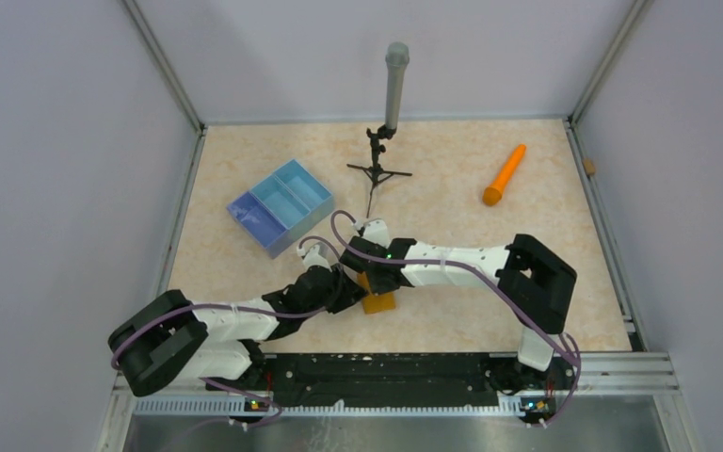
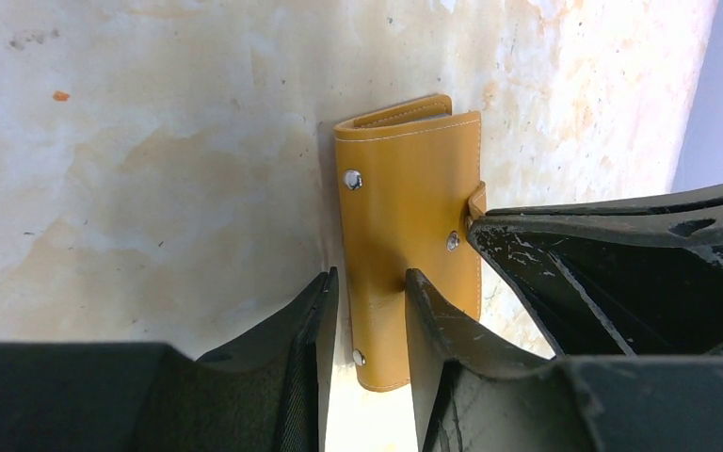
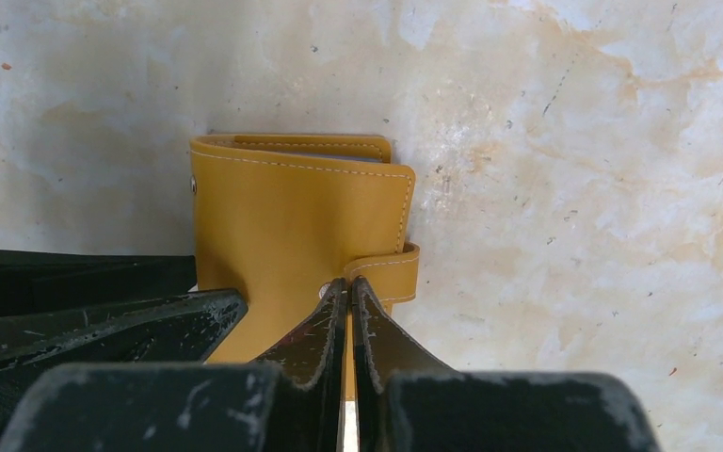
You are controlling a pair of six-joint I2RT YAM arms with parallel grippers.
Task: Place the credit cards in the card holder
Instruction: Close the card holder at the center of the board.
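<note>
Mustard-yellow and folded shut, the wallet lies flat on the pale surface, where my two arms meet. My right fingers are squeezed almost together at its snap tab; I cannot tell if they pinch it. My left fingers are a little apart over its near end.

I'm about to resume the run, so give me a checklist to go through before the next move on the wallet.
1. Wallet open: not ok, folded shut, flat on table.
2. Tab unsnapped: cannot tell, its end is hidden.
3. Right gripper at tab: ok, jaws nearly together.
4. Left gripper at wallet: ok, jaws apart, straddling its edge.
5. Cards in view: not ok, none seen.
</note>
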